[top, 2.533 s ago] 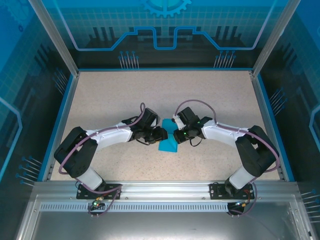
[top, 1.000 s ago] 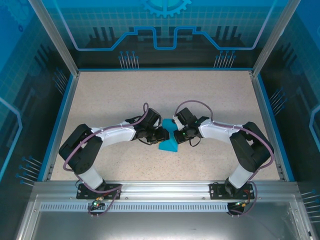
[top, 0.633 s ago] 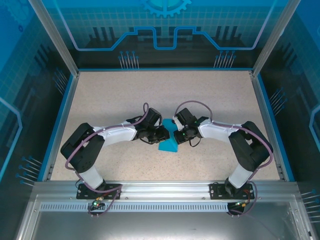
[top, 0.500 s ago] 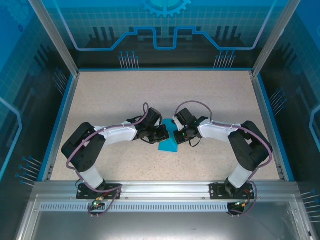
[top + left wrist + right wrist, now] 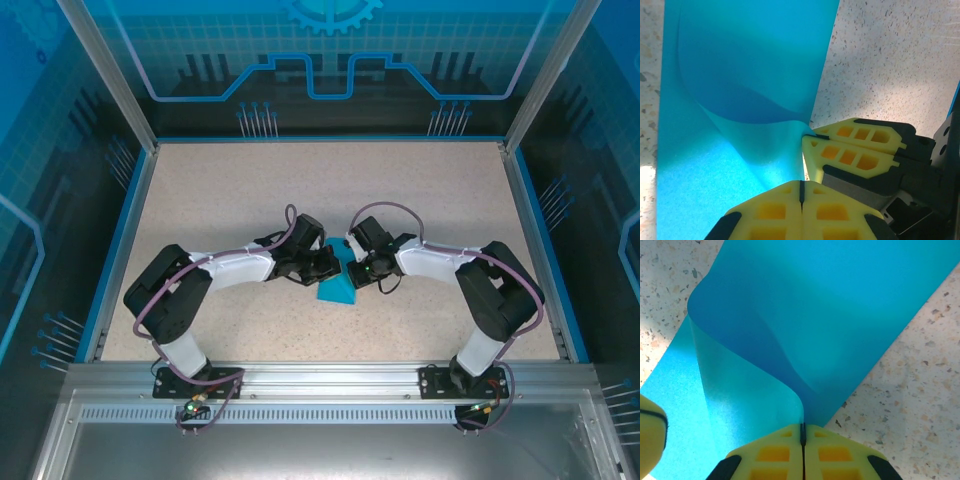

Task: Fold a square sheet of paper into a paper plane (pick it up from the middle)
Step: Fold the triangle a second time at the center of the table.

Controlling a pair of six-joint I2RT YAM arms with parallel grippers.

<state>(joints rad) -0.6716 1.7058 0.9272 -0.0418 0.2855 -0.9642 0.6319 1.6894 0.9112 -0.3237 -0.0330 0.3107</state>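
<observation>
Top view: bright, even light from above, sharp throughout; my arms drop only short, soft shadows on the speckled beige tabletop (image 5: 420, 190). Left wrist view: the thin cyan-blue sheet of paper (image 5: 740, 65) turns deep blue inside its curl and pale and grainy near my yellow-padded left gripper (image 5: 800, 184), which is blurred. Right wrist view: similar shading, my right gripper (image 5: 802, 429) soft-focused, tabletop speckles crisp.
</observation>
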